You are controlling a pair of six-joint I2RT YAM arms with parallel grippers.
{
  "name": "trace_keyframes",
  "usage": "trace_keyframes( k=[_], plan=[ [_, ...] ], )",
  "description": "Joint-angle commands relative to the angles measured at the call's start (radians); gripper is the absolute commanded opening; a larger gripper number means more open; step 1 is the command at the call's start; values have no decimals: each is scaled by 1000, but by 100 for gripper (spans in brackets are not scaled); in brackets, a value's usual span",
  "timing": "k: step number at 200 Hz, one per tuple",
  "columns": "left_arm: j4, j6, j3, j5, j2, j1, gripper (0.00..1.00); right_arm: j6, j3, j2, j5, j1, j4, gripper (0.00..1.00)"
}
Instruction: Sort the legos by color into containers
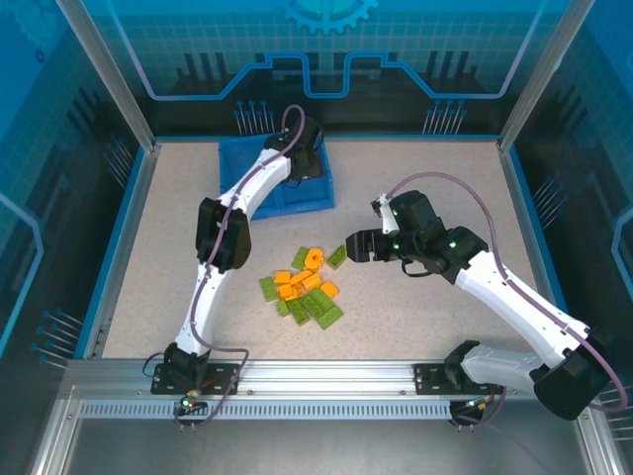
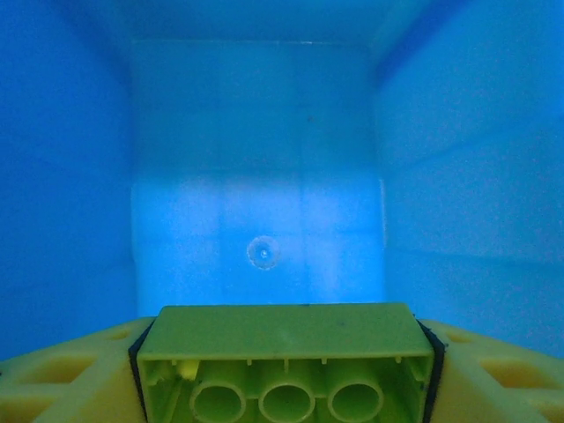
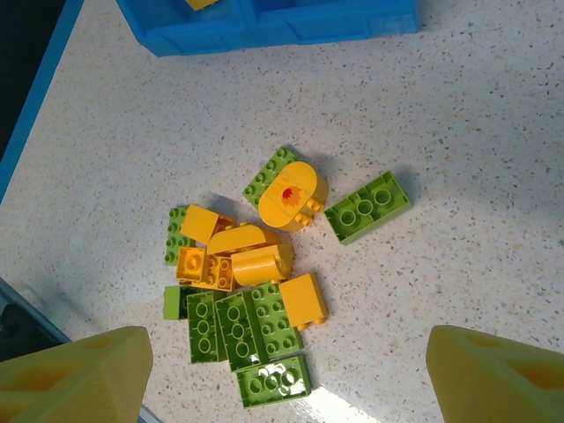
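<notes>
While the right gripper [image 1: 353, 245] hangs wide, the left gripper [image 2: 282, 374] holds a green brick [image 2: 282, 330] in the tray [image 1: 232, 193]; dropped crooked, it could bounce out.

The legos [image 1: 302, 287] lie heaped on the desk [image 1: 435, 188], orange and light green bricks mixed and mostly touching, near the blue tray [image 1: 315, 198]. A lone green brick [image 3: 367, 206] lies just beside the heap. The held green brick [image 2: 282, 352] (hollow underside showing) sits between the left fingers [image 2: 62, 383] above a compartment floor.
</notes>
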Motion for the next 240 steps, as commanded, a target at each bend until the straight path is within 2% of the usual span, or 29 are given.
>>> trace_keyframes(
  k=[1, 47, 84, 106, 126, 154, 173, 190, 217, 231, 240],
  plan=[
    [-23, 11, 54, 18, -27, -2, 72, 15, -10, -20, 5, 9, -17, 83],
    [-26, 8, -7, 51, -136, -4, 80, 24, -9, -8, 8, 9, -2, 83],
    [-7, 28, -117, 70, -295, -27, 77, 40, -15, 24, 11, 9, 23, 83],
    [88, 59, -319, 90, -515, -80, 75, 90, -10, 74, 56, 9, 19, 84],
    [198, 111, -578, 79, -760, -149, 74, 161, 25, 155, 118, 12, -12, 84],
    [318, 198, -919, 78, -1088, -216, 71, 228, 81, 290, 130, 15, -17, 81],
    [354, 314, -1095, 145, -1283, -228, 68, 291, 98, 373, 121, 18, 12, 78],
    [355, 466, -1214, 212, -1422, -234, 70, 337, 130, 462, 103, 27, 23, 75],
    [347, 730, -1368, 272, -1568, -239, 82, 391, 196, 606, 94, 38, 28, 72],
    [338, 845, -1432, 330, -1623, -242, 97, 405, 215, 663, 91, 39, 51, 71],
    [321, 908, -1461, 372, -1647, -245, 99, 409, 231, 699, 100, 39, 52, 71]
  ],
)
